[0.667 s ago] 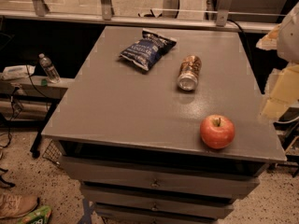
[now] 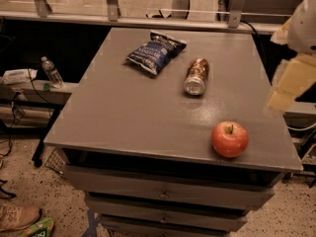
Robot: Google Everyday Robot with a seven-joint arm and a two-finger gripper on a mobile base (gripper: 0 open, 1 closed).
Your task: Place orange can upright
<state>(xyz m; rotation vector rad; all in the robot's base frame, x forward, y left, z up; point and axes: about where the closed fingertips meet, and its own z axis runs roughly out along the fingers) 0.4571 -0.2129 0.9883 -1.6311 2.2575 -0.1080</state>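
The orange can (image 2: 196, 76) lies on its side near the middle of the grey table (image 2: 128, 112), its silver end facing the front. My gripper (image 2: 289, 85) hangs at the right edge of the view, above the table's right side, well to the right of the can and not touching it. Only its pale fingers (image 2: 292, 79) and part of its white body show, partly cut off by the frame.
A blue chip bag (image 2: 155, 52) lies at the back left of the can. A red apple (image 2: 230, 138) sits near the table's front right corner. Drawers (image 2: 163, 194) are below the tabletop. A water bottle (image 2: 51, 72) stands on a low shelf to the left.
The gripper has shifted slightly left at the right edge. The can has moved slightly left; the bag and apple have not moved.
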